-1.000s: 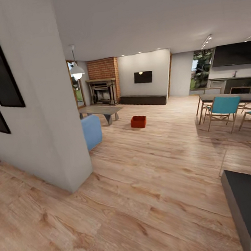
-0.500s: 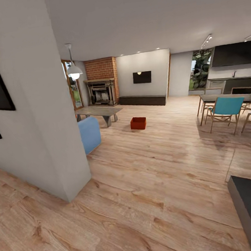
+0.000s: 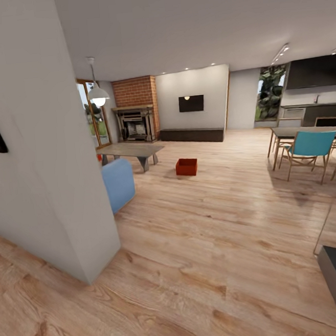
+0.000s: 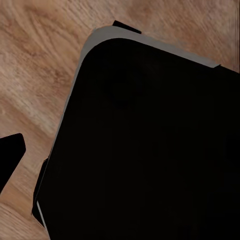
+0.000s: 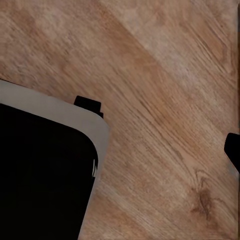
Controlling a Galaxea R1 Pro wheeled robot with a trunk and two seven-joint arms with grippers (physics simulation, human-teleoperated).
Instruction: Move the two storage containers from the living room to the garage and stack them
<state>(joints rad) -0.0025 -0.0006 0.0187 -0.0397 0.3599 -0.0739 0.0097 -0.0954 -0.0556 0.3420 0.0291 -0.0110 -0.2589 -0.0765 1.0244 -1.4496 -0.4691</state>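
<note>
Storage container (image 3: 187, 166) is sitting on the living room wood floor (image 3: 196, 247), near the low table (image 3: 130, 151) and well ahead of the robot. Blue sofa (image 3: 119, 183) is showing beside the wall corner (image 3: 49, 164). Finger state cannot be told from either wrist view.

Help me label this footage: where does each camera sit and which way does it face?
Head view: high on the robot, facing forward across the living room toward one storage container and fireplace.
Left wrist view: on the left arm, facing down at the robot's dark base.
Right wrist view: on the right arm, facing down at that base.
All share the wood plank floor.
</note>
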